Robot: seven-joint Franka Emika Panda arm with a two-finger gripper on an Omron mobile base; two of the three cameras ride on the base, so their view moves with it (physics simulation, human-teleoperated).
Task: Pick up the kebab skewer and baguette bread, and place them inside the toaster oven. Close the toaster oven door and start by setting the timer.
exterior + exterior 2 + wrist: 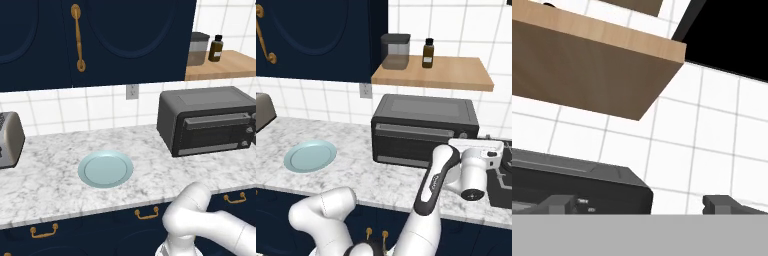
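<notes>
On the marble desk (45, 185) of a rendered kitchen, the toaster oven (207, 120) is sitting against the white tiled wall, its door (413, 141) standing shut with the bar handle running along the top and the knobs lining its right side. A pale blue plate (105, 169) is lying bare on the desk well to the oven's left, and a silver toaster (9, 140) is standing at the far left edge. Above the oven, a wooden shelf (456, 75) is carrying a grey canister (395, 50) and a small brown bottle (428, 53) side by side. The white arm is reaching up in front of the oven's right end in the right base view, its hand hanging just off the knob side. Seen from the hand camera, the fingers (559, 202) are spreading wide apart and released, gripping nothing, while the oven's dark top corner is showing beneath the underside of the shelf.
</notes>
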